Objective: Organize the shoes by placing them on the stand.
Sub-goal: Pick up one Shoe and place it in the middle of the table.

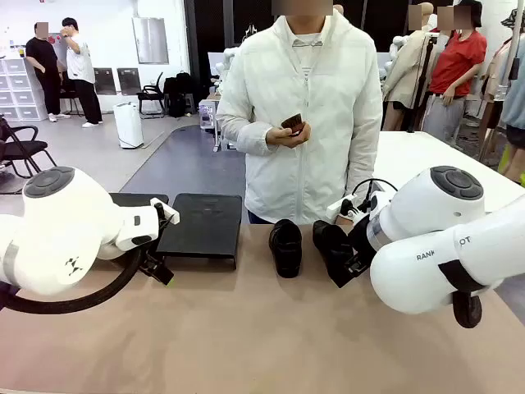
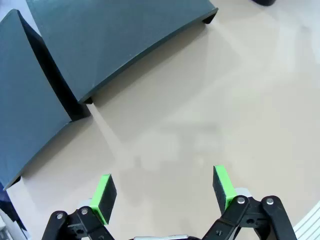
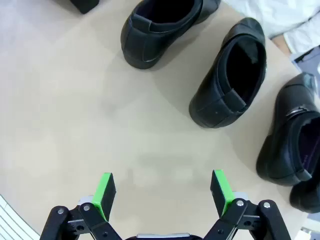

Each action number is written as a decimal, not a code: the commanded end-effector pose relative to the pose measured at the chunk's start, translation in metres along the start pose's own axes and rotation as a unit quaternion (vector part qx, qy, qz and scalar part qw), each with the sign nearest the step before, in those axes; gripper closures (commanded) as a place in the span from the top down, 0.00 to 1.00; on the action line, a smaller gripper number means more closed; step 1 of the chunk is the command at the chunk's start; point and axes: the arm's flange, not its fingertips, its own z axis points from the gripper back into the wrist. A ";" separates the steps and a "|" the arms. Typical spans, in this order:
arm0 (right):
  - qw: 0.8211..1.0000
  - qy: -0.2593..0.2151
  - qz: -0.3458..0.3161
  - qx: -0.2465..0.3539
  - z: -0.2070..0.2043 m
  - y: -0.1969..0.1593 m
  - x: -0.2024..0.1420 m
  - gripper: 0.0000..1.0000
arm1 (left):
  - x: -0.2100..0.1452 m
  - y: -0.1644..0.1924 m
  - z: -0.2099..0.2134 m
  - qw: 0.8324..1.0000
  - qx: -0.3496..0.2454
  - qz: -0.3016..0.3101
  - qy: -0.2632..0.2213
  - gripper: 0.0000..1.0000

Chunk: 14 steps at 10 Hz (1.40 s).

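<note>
Black glossy shoes stand on the tan table, off the stand. The front view shows one shoe (image 1: 285, 246) at the middle and another (image 1: 331, 242) right beside my right gripper (image 1: 346, 269). In the right wrist view, several shoes lie ahead of the right gripper (image 3: 162, 192): one (image 3: 165, 22) far, one (image 3: 230, 75) in the middle, one (image 3: 292, 140) at the right edge. Its jaws are open over bare table. The stand (image 1: 201, 226) is a low black rack with nothing on it. My left gripper (image 1: 160, 271) hovers by its front edge. The left wrist view shows the stand's two panels (image 2: 120, 35) ahead of the open left gripper (image 2: 162, 190).
A person in a white jacket stands at the table's far edge behind the shoes, one hand holding a small dark object (image 1: 293, 125) at chest height. Bare tan tabletop (image 1: 262, 345) stretches across the near side between my arms.
</note>
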 end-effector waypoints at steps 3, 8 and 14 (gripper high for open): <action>1.000 0.000 0.000 0.000 0.000 0.000 0.000 1.00 | 0.000 0.000 0.000 1.000 0.000 0.000 0.000 1.00; 1.000 0.000 0.000 0.000 0.000 0.000 0.000 1.00 | 0.000 0.000 0.000 1.000 0.000 0.000 0.000 1.00; 1.000 0.000 0.000 0.000 0.000 0.000 0.000 1.00 | 0.000 0.000 0.000 1.000 0.000 0.000 0.000 1.00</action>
